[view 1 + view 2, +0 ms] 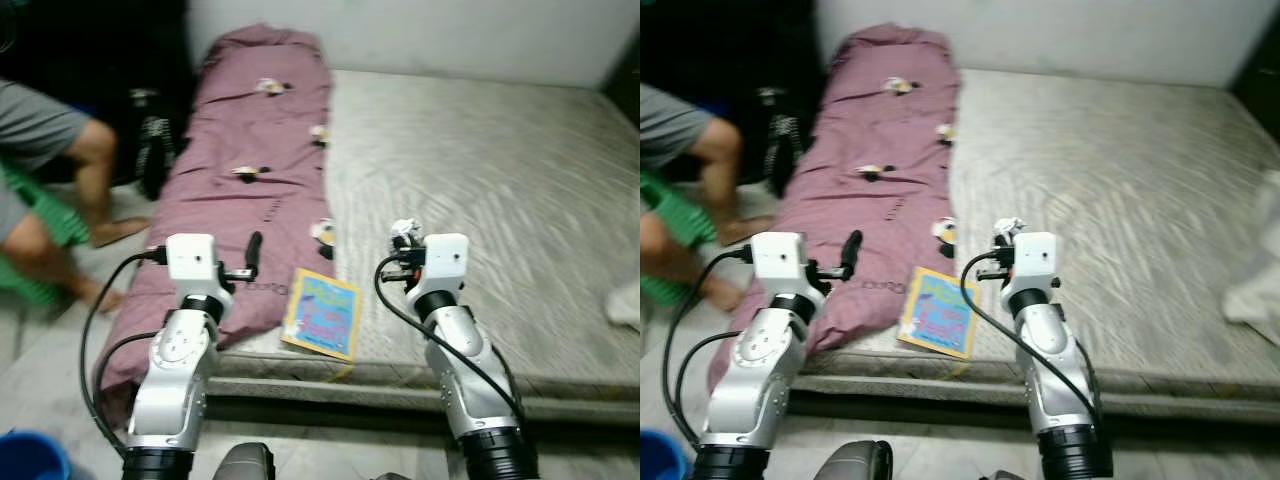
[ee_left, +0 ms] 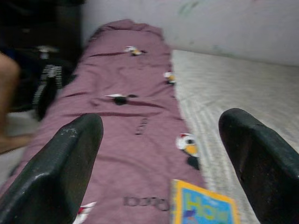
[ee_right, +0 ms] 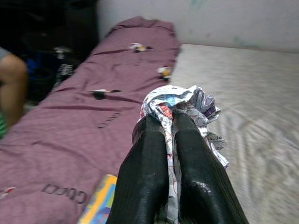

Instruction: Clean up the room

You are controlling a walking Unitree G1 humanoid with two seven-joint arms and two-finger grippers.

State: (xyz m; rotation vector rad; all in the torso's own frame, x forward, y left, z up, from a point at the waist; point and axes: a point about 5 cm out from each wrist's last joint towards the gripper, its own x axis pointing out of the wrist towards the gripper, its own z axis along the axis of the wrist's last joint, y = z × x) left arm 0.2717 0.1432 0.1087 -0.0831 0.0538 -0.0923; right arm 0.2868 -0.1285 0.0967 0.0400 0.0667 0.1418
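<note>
Mattress [image 1: 480,170] partly covered by purple blanket [image 1: 250,150]; book [image 1: 322,313] laid at near edge. Crumpled wrapper [image 3: 180,105] clamped by right gripper [image 3: 170,123]. Left gripper [image 2: 161,140] held apart above blanket.

A mattress [image 1: 480,180] lies before me, running back to the wall. Along its left side stretches a long quilt [image 1: 250,150], and a book [image 1: 322,313] rests on the mattress's near edge, just right of the quilt. My left gripper [image 2: 159,154] hangs over the quilt's near end; my right gripper [image 3: 169,140], over the mattress right of the book, carries what seems a crumpled wrapper [image 3: 180,105]. A person [image 1: 50,200] sits left of the quilt.
</note>
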